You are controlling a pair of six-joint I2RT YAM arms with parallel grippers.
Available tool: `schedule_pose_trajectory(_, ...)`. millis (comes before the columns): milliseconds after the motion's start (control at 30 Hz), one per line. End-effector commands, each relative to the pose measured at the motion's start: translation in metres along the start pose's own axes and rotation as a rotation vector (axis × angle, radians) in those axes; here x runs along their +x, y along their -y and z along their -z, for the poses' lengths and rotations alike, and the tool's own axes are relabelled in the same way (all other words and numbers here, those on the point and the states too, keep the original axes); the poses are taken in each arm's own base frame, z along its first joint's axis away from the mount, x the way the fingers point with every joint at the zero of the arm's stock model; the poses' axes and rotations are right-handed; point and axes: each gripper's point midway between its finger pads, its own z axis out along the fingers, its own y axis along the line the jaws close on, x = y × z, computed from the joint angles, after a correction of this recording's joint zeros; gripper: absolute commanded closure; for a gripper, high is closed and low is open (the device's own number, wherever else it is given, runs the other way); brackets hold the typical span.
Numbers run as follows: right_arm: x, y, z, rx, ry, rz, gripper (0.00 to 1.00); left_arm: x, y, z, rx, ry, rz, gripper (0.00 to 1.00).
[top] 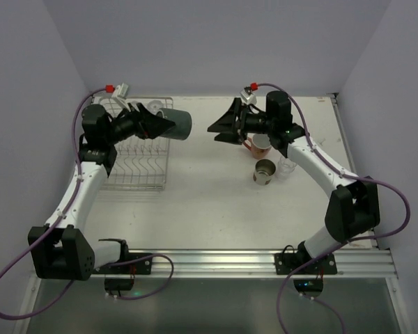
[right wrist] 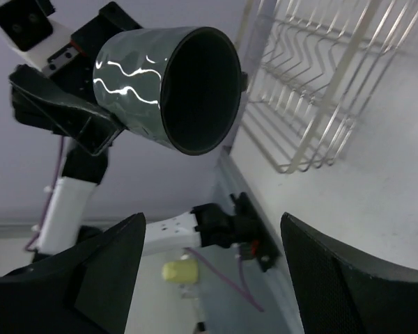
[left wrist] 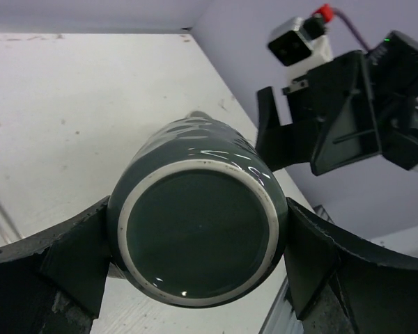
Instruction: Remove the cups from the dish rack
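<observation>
My left gripper (top: 164, 124) is shut on a dark green mug (top: 175, 124), which it holds on its side in the air past the right edge of the dish rack (top: 136, 170). In the left wrist view the mug's base (left wrist: 198, 240) fills the space between both fingers. The mug's open mouth (right wrist: 198, 87) faces my right gripper (top: 216, 132), which hangs open and empty a short way to the mug's right. A salmon-pink mug (top: 259, 145), a tan metallic cup (top: 264, 172) and a clear glass (top: 287, 165) stand on the table under the right arm.
The silver wire rack (right wrist: 313, 83) sits at the table's far left by the wall. A pale object (top: 155, 106) lies at the rack's far edge behind the left gripper. The two grippers face each other at mid-height over the table's far half.
</observation>
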Motion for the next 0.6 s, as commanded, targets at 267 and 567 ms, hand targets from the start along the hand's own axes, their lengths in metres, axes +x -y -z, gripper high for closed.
schedule_pose_trajectory(267, 0.008, -0.069, 0.014, -0.410, -0.087, -0.114, 0.23, -0.012, 0.082, 0.008, 0.304, 0.100, -0.161, 1.00)
schedule_pose_trajectory(567, 0.005, -0.085, 0.007, -0.498, -0.132, -0.124, 0.25, 0.003, 0.091, 0.001, 0.360, 0.082, -0.113, 1.00)
